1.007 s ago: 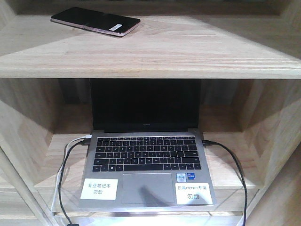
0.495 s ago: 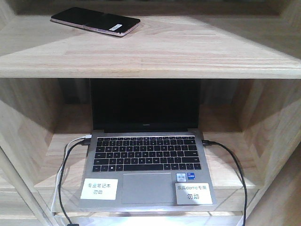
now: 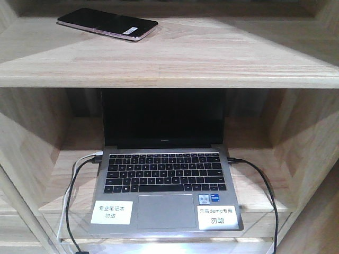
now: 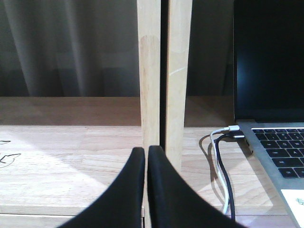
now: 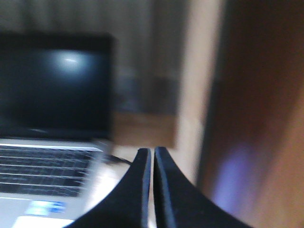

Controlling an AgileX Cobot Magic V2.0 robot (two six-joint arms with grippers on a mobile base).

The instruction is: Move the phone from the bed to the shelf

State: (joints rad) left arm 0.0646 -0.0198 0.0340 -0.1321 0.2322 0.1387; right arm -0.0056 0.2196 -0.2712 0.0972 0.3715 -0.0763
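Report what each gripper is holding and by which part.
Nothing. The left gripper and right gripper are both shut and empty; the phone lies on the shelf.

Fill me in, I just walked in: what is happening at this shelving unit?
Nothing is being handled. The thin glossy black phone lies flat on the thick light-wood shelf board, above an open grey laptop. The left gripper and right gripper are shut and hold nothing, down near the laptop's level.

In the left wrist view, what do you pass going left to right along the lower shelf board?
Left gripper fingertips pressed together, in front of the paired wooden uprights → white and black cables → laptop at the right edge.
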